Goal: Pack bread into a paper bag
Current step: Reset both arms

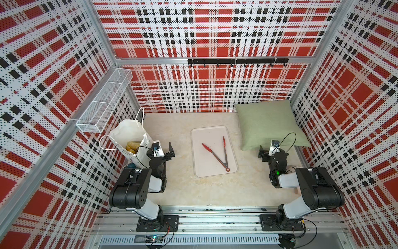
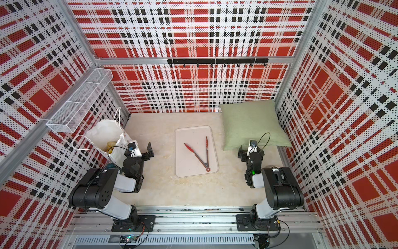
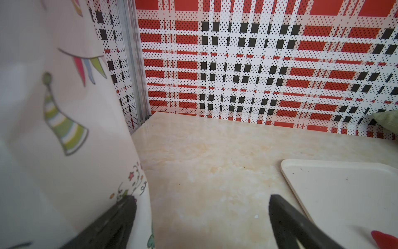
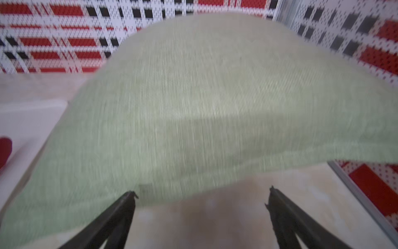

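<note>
1. We see the left gripper (image 3: 201,199) with its jaws spread wide and nothing between them but bare table (image 1: 176,129).
2. The bag (image 1: 127,131) stands upright just outside this gripper's outer finger (image 3: 120,215). In the left wrist view that finger lies against the bag's printed side, but we cannot tell whether they touch.
3. The bread (image 1: 132,146) sits inside the bag, beside and slightly behind the left gripper. In both top views we see yellow-brown pieces through the bag's open mouth, but we cannot count them.
4. The tray (image 1: 206,133) lies on the far side of the left gripper's inner finger, between the two grippers. The tongs (image 1: 215,154) rest on it, splayed in a V.
5. The right gripper (image 4: 202,191) is also wide open and holds nothing.
6. The cushion (image 4: 215,97) lies just ahead of the right gripper's fingertips, and its near edge hangs over the table in front of them.
</note>
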{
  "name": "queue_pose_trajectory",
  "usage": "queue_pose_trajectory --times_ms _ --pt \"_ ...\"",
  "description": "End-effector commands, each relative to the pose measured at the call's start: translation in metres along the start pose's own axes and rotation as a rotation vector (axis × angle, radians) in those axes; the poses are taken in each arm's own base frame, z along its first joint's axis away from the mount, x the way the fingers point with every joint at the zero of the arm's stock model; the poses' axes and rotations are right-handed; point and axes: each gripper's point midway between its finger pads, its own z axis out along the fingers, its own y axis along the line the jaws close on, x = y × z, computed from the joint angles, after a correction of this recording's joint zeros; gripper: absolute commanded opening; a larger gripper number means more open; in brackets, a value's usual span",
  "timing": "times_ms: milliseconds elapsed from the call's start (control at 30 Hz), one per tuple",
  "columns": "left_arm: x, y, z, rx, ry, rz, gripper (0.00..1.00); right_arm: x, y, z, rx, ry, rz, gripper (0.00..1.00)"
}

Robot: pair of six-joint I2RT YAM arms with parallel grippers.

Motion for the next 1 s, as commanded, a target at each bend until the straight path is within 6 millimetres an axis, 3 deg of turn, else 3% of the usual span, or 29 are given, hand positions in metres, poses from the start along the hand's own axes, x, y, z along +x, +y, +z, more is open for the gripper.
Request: queue_pose_trajectory --times_ms 0,967 --pt "-0.0071 0.0052 0.0022 -0.019 -0.03 -0.015 0.99 -0.0331 0.0095 0.0041 -0.046 -0.118 -0.003 1.0" --pt "-0.0072 0.0055 0.0026 -0.021 -0.03 -0.015 0.99 -0.0334 0.0111 0.0089 -0.072 -0.091 0.002 1.0"
